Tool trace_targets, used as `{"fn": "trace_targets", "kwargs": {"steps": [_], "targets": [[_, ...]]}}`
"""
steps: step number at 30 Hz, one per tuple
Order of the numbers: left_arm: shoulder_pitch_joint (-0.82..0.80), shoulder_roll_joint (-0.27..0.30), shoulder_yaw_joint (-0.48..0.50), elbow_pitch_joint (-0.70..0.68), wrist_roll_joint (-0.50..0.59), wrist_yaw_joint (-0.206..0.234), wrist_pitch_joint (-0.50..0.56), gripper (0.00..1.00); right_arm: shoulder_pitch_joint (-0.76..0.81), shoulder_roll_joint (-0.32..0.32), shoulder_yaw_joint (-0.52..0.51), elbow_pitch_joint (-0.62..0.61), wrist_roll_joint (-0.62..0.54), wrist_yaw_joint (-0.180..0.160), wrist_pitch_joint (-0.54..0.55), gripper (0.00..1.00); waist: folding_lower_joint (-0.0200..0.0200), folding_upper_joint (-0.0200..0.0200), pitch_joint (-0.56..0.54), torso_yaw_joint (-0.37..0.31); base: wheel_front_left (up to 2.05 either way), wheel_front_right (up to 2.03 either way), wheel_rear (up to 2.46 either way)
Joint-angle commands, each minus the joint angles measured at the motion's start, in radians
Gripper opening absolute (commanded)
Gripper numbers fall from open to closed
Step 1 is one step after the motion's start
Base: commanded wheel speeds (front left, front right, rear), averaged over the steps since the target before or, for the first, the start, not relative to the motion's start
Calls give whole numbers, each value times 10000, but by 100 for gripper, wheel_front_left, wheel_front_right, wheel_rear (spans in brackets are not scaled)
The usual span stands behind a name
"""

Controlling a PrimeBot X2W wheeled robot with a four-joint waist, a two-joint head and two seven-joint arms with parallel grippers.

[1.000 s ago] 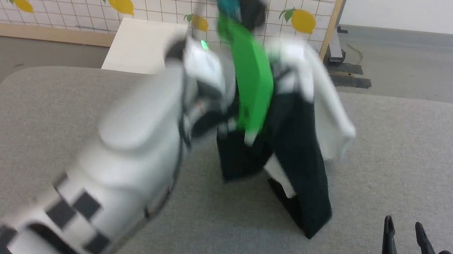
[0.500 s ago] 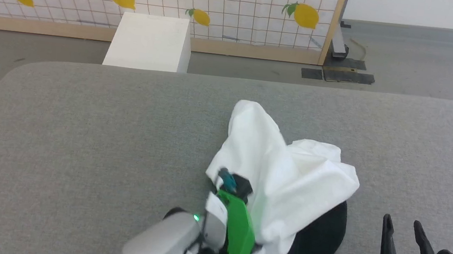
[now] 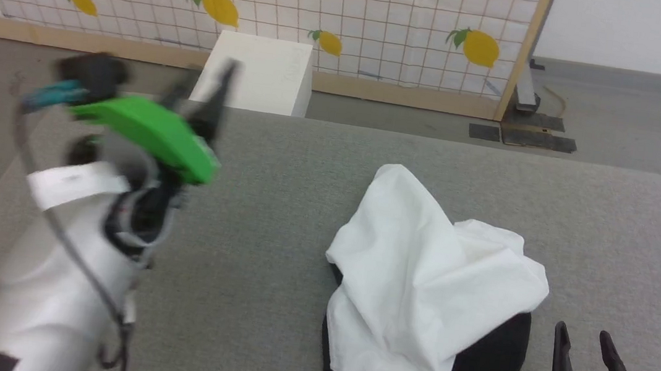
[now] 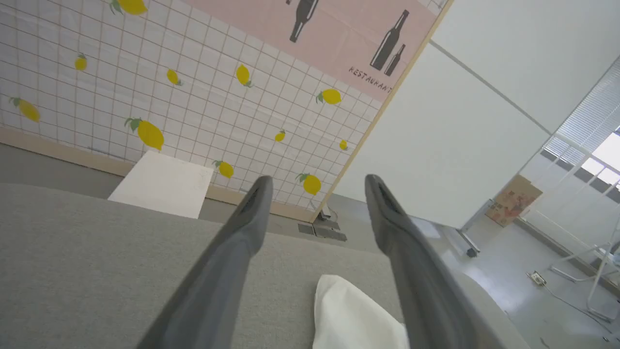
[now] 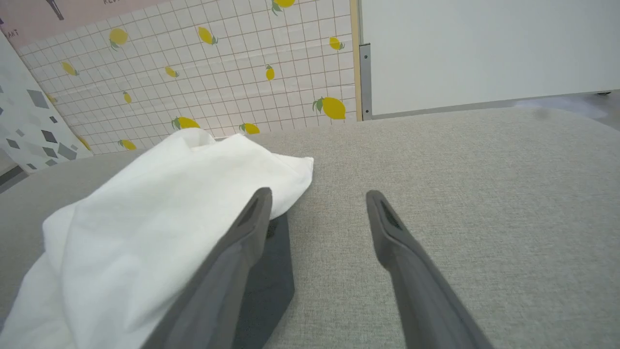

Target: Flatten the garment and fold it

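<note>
Crumpled white-and-black soft shirt (image 3: pixel 430 296) heaped by near edge of grey fabric tabletop (image 3: pixel 308 164).
Jaws apart, nothing held: left gripper (image 4: pixel 316 184), right gripper (image 3: pixel 581 333).

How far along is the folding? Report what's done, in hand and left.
Done: nothing visible; the garment lies in a crumpled heap on the grey table, white over black. In hand: nothing; left gripper and right gripper are open and empty. Left: flatten it, then fold.

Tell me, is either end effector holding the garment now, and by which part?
Nothing is held. The left end effector is open in the air, apart from the garment; the right end effector is open beside it, empty.
</note>
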Motion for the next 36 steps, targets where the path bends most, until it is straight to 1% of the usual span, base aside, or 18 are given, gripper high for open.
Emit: {"fn": "trace_targets", "kwargs": {"steps": [1,3,5,8,9,14,17,20,22,25,28,30,33,36], "targets": [[416,296,173,-140,370,259,-552,100,32,3,30,39,-9,-13,-53,100,0,-1,-103,115,0,0,0],[890,842,300,-351,1073,750,-1293,100,2,3,3,58,-23,-13,-51,100,0,-1,-123,189,0,0,0],[1450,1332,281,-534,1686,1131,-1793,100,-33,3,-18,81,-23,-13,-26,100,0,-1,-147,240,0,0,0],[2259,1878,93,-814,2452,1382,-2273,100,-64,3,-42,119,-35,-13,0,100,0,-1,-187,311,0,0,0],[2562,1949,84,-928,2586,1427,-2405,100,-80,3,-46,139,-51,-13,9,100,0,-1,-200,326,0,0,0],[3909,1849,151,-1485,2931,1322,-2720,100,-98,3,-43,207,-114,-13,209,100,0,-1,-239,354,0,0,0],[4540,1641,170,-1598,3032,1170,-2753,100,-135,3,9,235,-143,-13,477,100,0,-1,-186,332,0,0,0],[4907,1378,445,-1700,3087,1165,-2762,100,-227,3,147,315,-167,-13,1012,100,0,-1,-96,288,0,0,0],[5143,1208,741,-1795,3178,1188,-2764,100,-400,3,316,390,-227,-13,1810,100,0,-1,-35,223,0,0,0],[5483,948,1226,-2009,3371,1212,-2765,100,-942,3,458,514,-471,-13,3804,100,0,-1,32,129,0,0,0],[5741,795,1499,-2160,3611,1189,-2766,100,-1589,3,490,552,-1095,-13,5778,100,0,-1,146,133,0,0,0],[5796,687,1662,-2326,3804,1090,-2766,100,-2081,3,559,413,-1558,-13,6939,100,0,-1,291,230,0,0,0],[5816,543,1777,-2470,4048,961,-2767,100,-2447,3,766,395,-1992,-13,8157,100,0,-1,433,415,0,0,0],[5758,396,1881,-2544,4248,802,-2767,100,-2635,3,967,451,-2185,-13,9076,100,0,-1,628,625,0,0,0]]}}
